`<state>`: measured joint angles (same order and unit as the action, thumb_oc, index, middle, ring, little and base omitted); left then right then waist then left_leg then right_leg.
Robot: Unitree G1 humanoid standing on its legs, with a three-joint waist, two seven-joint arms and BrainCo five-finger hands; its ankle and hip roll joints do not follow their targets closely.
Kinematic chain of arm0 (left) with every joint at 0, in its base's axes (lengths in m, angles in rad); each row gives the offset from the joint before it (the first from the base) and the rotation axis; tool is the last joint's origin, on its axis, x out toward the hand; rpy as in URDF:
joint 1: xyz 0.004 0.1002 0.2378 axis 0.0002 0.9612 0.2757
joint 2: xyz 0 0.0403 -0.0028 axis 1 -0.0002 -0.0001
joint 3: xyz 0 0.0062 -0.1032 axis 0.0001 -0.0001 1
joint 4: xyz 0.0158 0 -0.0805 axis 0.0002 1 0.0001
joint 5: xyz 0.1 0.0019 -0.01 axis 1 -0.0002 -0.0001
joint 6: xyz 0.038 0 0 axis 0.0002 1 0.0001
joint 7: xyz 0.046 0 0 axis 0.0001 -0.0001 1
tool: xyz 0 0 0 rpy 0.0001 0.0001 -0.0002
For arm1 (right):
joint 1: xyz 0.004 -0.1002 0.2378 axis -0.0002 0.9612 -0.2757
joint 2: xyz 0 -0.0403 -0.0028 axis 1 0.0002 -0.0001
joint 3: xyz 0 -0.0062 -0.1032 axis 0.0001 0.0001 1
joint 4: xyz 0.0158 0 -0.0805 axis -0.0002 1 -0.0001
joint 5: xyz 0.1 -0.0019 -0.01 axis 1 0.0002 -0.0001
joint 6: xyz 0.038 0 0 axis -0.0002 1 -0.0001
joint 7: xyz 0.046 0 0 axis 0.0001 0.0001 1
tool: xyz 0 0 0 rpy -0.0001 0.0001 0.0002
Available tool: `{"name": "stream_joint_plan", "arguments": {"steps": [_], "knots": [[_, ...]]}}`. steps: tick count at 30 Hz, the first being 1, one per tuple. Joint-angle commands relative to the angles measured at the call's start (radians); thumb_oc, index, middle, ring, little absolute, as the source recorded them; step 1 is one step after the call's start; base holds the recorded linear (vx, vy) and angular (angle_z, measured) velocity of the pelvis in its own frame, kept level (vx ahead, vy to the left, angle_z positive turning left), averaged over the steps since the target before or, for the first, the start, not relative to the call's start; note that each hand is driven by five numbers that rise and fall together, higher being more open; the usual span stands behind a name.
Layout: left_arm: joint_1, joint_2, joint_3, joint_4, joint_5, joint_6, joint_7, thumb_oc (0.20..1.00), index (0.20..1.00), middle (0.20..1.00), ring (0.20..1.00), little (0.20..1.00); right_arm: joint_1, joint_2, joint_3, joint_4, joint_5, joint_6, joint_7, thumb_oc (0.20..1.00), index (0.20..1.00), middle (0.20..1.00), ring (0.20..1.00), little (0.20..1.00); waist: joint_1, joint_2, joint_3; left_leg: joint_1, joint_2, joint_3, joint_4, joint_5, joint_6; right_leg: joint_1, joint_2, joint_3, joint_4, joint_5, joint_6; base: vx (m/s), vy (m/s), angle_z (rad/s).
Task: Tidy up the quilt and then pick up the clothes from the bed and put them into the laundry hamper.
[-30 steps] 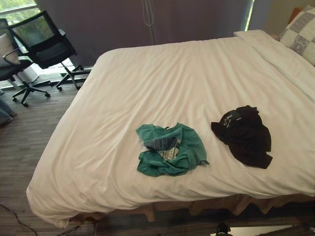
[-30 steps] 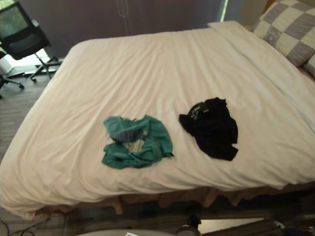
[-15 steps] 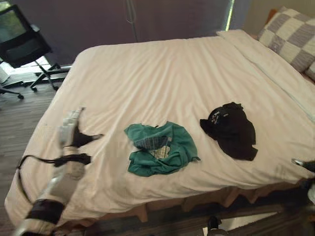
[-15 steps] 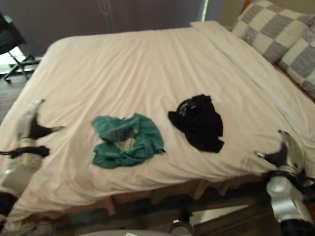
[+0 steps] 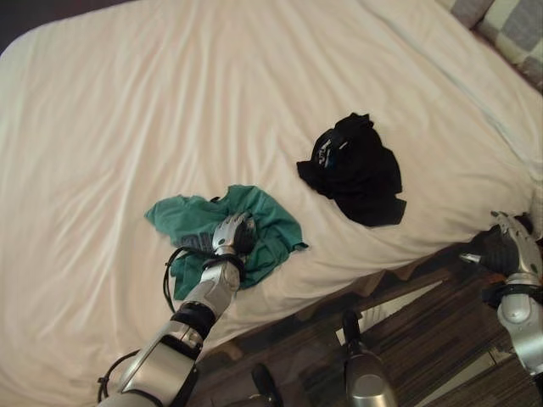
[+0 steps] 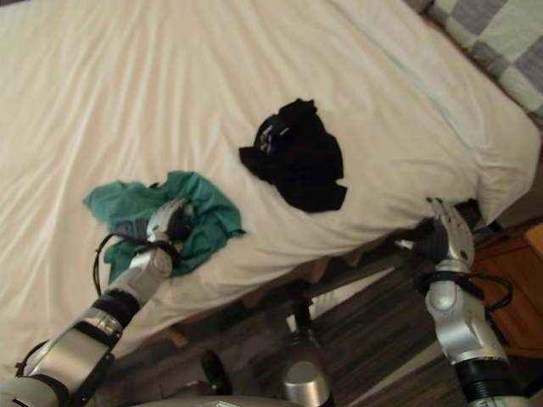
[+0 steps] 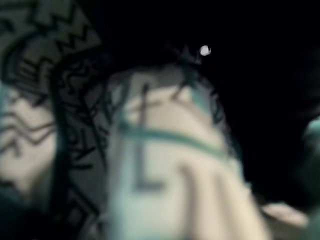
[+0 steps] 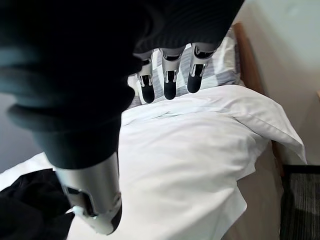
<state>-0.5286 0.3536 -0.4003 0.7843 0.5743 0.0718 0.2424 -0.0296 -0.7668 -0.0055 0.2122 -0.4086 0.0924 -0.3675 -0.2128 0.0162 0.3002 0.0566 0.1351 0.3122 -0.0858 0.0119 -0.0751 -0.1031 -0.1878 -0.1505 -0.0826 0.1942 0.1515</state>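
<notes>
A crumpled green shirt (image 5: 273, 224) lies near the front edge of the bed on the white quilt (image 5: 170, 102). My left hand (image 5: 231, 234) rests on top of it, pressed into the cloth; the left wrist view has the shirt's printed fabric (image 7: 150, 150) right up against the lens. A black garment (image 5: 356, 170) lies bunched a little to the right, untouched. My right hand (image 6: 450, 237) hovers off the bed's front right corner, over the floor, open and empty, its straight fingers (image 8: 170, 75) pointing toward the quilt's corner (image 8: 200, 165).
Checked pillows (image 6: 501, 34) sit at the head of the bed, far right. A wooden nightstand (image 6: 517, 288) stands beside the right hand. Dark plank floor (image 5: 424, 331) runs along the bed's front edge.
The camera has tilted down and come closer to the bed. My left hand moved right from the bare quilt onto the green shirt. The right hand stays by the bed's front right corner.
</notes>
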Motion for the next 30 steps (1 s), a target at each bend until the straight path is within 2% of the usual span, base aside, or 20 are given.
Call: {"name": "stream_joint_plan", "arguments": {"steps": [1, 2, 4, 6, 7, 10, 11, 12, 13, 14, 15, 17, 19, 20, 24, 25, 26, 27, 29, 30], "knots": [[0.027, 0.019, -0.017, 0.145, 0.011, 0.057, -0.042, 0.2, 0.2, 0.2, 0.2, 0.2, -0.231, -0.134, 0.001, -0.003, -0.078, -0.005, -0.005, 1.0, 1.0, 1.0, 1.0, 1.0, 0.084, -0.041, 0.023, -0.012, 0.033, -0.049, 0.029, -0.037, -0.042, -0.057, -0.07, -0.018, 0.167, -0.179, 0.066, -0.05, -0.019, 0.14], [0.028, 0.02, -0.012, 0.144, 0.011, 0.057, -0.042, 0.2, 0.2, 0.2, 0.2, 0.2, -0.242, -0.135, 0.011, 0.003, -0.077, -0.006, -0.007, 1.0, 1.0, 1.0, 1.0, 1.0, 0.078, -0.041, 0.023, -0.015, 0.034, -0.05, 0.031, -0.037, -0.042, -0.059, -0.07, -0.019, 0.168, -0.178, 0.066, -0.06, -0.029, 0.09], [0.15, 0.045, 0.02, 0.079, -0.055, 0.05, -0.025, 0.2, 0.2, 0.2, 0.2, 0.2, -0.402, -0.202, 0.113, 0.065, -0.081, 0.009, 0.015, 1.0, 1.0, 1.0, 1.0, 1.0, 0.134, -0.039, 0.062, -0.05, 0.038, -0.074, 0.045, -0.029, -0.047, -0.072, -0.074, -0.033, 0.182, -0.182, 0.06, -0.08, -0.047, 0.14], [0.203, 0.062, 0.036, 0.037, -0.069, 0.044, -0.025, 0.2, 0.2, 0.2, 0.2, 0.2, -0.462, -0.212, 0.16, 0.102, -0.078, 0.011, 0.023, 1.0, 1.0, 1.0, 1.0, 1.0, 0.145, -0.038, 0.068, -0.067, 0.038, -0.081, 0.048, -0.02, -0.048, -0.081, -0.076, -0.04, 0.184, -0.178, 0.057, -0.08, -0.04, 0.16], [0.315, 0.106, 0.061, -0.073, -0.117, 0.02, -0.02, 0.2, 0.2, 0.2, 0.2, 0.2, -0.584, -0.245, 0.233, 0.188, -0.047, 0.02, 0.036, 1.0, 1.0, 1.0, 1.0, 1.0, 0.186, -0.029, 0.092, -0.094, 0.042, -0.099, 0.052, -0.009, -0.053, -0.095, -0.083, -0.053, 0.197, -0.182, 0.054, -0.08, -0.03, 0.3], [0.457, 0.17, 0.106, -0.165, -0.198, -0.027, -0.021, 0.2, 0.2, 0.2, 0.2, 0.2, -0.774, -0.264, 0.337, 0.335, 0.023, 0.018, 0.04, 1.0, 1.0, 1.0, 1.0, 1.0, 0.227, -0.011, 0.12, -0.147, 0.045, -0.122, 0.055, 0.017, -0.062, -0.136, -0.097, -0.075, 0.225, -0.182, 0.048, -0.07, -0.028, 0.31], [0.459, 0.17, 0.11, -0.167, -0.199, -0.026, -0.022, 0.2, 0.2, 0.2, 0.2, 0.2, -0.783, -0.263, 0.345, 0.34, 0.024, 0.017, 0.039, 1.0, 1.0, 1.0, 1.0, 1.0, 0.224, -0.012, 0.118, -0.152, 0.045, -0.123, 0.055, 0.021, -0.061, -0.14, -0.097, -0.075, 0.223, -0.178, 0.047, -0.09, -0.052, 0.44], [0.537, 0.198, 0.138, -0.208, -0.245, -0.042, -0.025, 0.2, 0.2, 0.2, 0.2, 0.2, -0.871, -0.267, 0.402, 0.485, 0.072, 0.016, 0.05, 1.0, 1.0, 1.0, 1.0, 1.0, 0.258, 0.005, 0.132, -0.186, 0.049, -0.14, 0.055, 0.034, -0.067, -0.168, -0.105, -0.098, 0.254, -0.185, 0.045, -0.06, -0.032, 0.46], [0.538, 0.196, 0.141, -0.209, -0.245, -0.042, -0.026, 0.2, 0.2, 0.2, 0.2, 0.2, -0.878, -0.266, 0.408, 0.489, 0.073, 0.014, 0.049, 1.0, 1.0, 1.0, 1.0, 1.0, 0.255, 0.005, 0.13, -0.191, 0.048, -0.141, 0.056, 0.037, -0.067, -0.172, -0.105, -0.098, 0.251, -0.181, 0.044, -0.09, -0.066, 0.49], [0.569, 0.203, 0.159, -0.201, -0.259, -0.041, -0.01, 0.2, 0.2, 0.2, 0.2, 0.2, -0.938, -0.22, 0.417, 0.671, 0.173, 0.017, 0.068, 1.0, 1.0, 1.0, 1.0, 1.0, 0.281, 0.02, 0.143, -0.217, 0.049, -0.155, 0.055, 0.047, -0.072, -0.19, -0.111, -0.12, 0.277, -0.193, 0.039, -0.05, -0.034, 0.47], [0.569, 0.203, 0.161, -0.201, -0.259, -0.041, -0.01, 0.2, 0.2, 0.2, 0.2, 0.2, -0.944, -0.219, 0.421, 0.675, 0.174, 0.015, 0.067, 1.0, 1.0, 1.0, 1.0, 1.0, 0.279, 0.02, 0.141, -0.222, 0.049, -0.156, 0.056, 0.05, -0.072, -0.194, -0.111, -0.121, 0.275, -0.189, 0.039, -0.06, -0.064, 0.45], [0.613, 0.19, 0.177, -0.196, -0.275, -0.039, -0.014, 0.2, 0.2, 0.2, 0.2, 0.2, -0.981, -0.146, 0.431, 0.919, 0.235, 0.029, 0.137, 1.0, 1.0, 1.0, 1.0, 1.0, 0.304, 0.039, 0.144, -0.236, 0.048, -0.18, 0.057, 0.054, -0.071, -0.197, -0.118, -0.146, 0.296, -0.203, 0.034, -0.03, -0.036, 0.36], [0.622, 0.179, 0.176, -0.19, -0.284, -0.042, -0.014, 0.2, 0.2, 0.2, 0.2, 0.2, -0.968, -0.117, 0.419, 0.973, 0.248, 0.035, 0.156, 1.0, 1.0, 1.0, 1.0, 1.0, 0.306, 0.043, 0.142, -0.235, 0.046, -0.186, 0.058, 0.054, -0.071, -0.189, -0.118, -0.155, 0.294, -0.206, 0.034, -0.01, -0.013, 0.28], [0.636, 0.173, 0.179, -0.208, -0.301, -0.042, -0.029, 0.2, 0.2, 0.2, 0.2, 0.2, -0.929, -0.077, 0.374, 1.026, 0.284, 0.048, 0.189, 0.2, 0.2, 0.2, 0.2, 0.2, 0.311, 0.048, 0.135, -0.229, 0.042, -0.195, 0.059, 0.051, -0.069, -0.171, -0.119, -0.169, 0.29, -0.21, 0.033, 0.0, -0.009, 0.31], [0.656, 0.166, 0.185, -0.279, -0.317, -0.047, -0.061, 0.2, 0.2, 0.2, 0.2, 0.2, -0.79, 0.001, 0.315, 0.985, 0.331, 0.051, 0.211, 0.2, 0.2, 0.2, 0.2, 0.2, 0.309, 0.044, 0.111, -0.206, 0.036, -0.2, 0.053, 0.039, -0.064, -0.132, -0.115, -0.182, 0.267, -0.211, 0.036, 0.03, 0.017, 0.25], [0.665, 0.15, 0.21, -0.323, -0.328, -0.045, -0.072, 0.2, 0.2, 0.2, 0.2, 0.2, -0.608, 0.078, 0.249, 0.876, 0.375, 0.042, 0.2, 0.2, 0.2, 0.2, 0.2, 0.2, 0.295, 0.027, 0.091, -0.181, 0.033, -0.197, 0.049, 0.024, -0.057, -0.101, -0.11, -0.184, 0.245, -0.207, 0.039, 0.03, 0.014, 0.07], [0.667, 0.153, 0.209, -0.325, -0.328, -0.044, -0.072, 0.2, 0.2, 0.2, 0.2, 0.2, -0.602, 0.079, 0.245, 0.871, 0.374, 0.044, 0.2, 0.2, 0.2, 0.2, 0.2, 0.2, 0.297, 0.026, 0.088, -0.184, 0.032, -0.198, 0.049, 0.027, -0.056, -0.102, -0.11, -0.184, 0.24, -0.202, 0.038, 0.06, 0.019, 0.12], [0.68, 0.144, 0.242, -0.353, -0.335, -0.045, -0.087, 0.2, 0.2, 0.2, 0.2, 0.2, -0.381, 0.135, 0.171, 0.645, 0.409, 0.022, 0.204, 0.2, 0.2, 0.2, 0.2, 0.2, 0.272, -0.001, 0.064, -0.152, 0.029, -0.19, 0.041, 0.011, -0.05, -0.069, -0.098, -0.181, 0.212, -0.198, 0.043, 0.05, 0.007, 0.12], [0.691, 0.137, 0.265, -0.361, -0.335, -0.045, -0.108, 0.2, 0.2, 0.2, 0.2, 0.2, -0.161, 0.191, 0.128, 0.464, 0.408, 0.0, 0.259, 0.2, 0.2, 0.2, 0.2, 0.2, 0.25, -0.032, 0.03, -0.116, 0.024, -0.182, 0.025, 0.001, -0.045, -0.032, -0.085, -0.181, 0.177, -0.188, 0.047, 0.07, -0.003, 0.02], [0.692, 0.138, 0.264, -0.362, -0.335, -0.045, -0.108, 0.2, 0.2, 0.2, 0.2, 0.2, -0.155, 0.192, 0.125, 0.459, 0.407, 0.002, 0.259, 0.2, 0.2, 0.2, 0.2, 0.2, 0.251, -0.033, 0.027, -0.119, 0.023, -0.182, 0.025, 0.004, -0.044, -0.033, -0.086, -0.182, 0.173, -0.184, 0.047, 0.12, -0.005, -0.12]]}}
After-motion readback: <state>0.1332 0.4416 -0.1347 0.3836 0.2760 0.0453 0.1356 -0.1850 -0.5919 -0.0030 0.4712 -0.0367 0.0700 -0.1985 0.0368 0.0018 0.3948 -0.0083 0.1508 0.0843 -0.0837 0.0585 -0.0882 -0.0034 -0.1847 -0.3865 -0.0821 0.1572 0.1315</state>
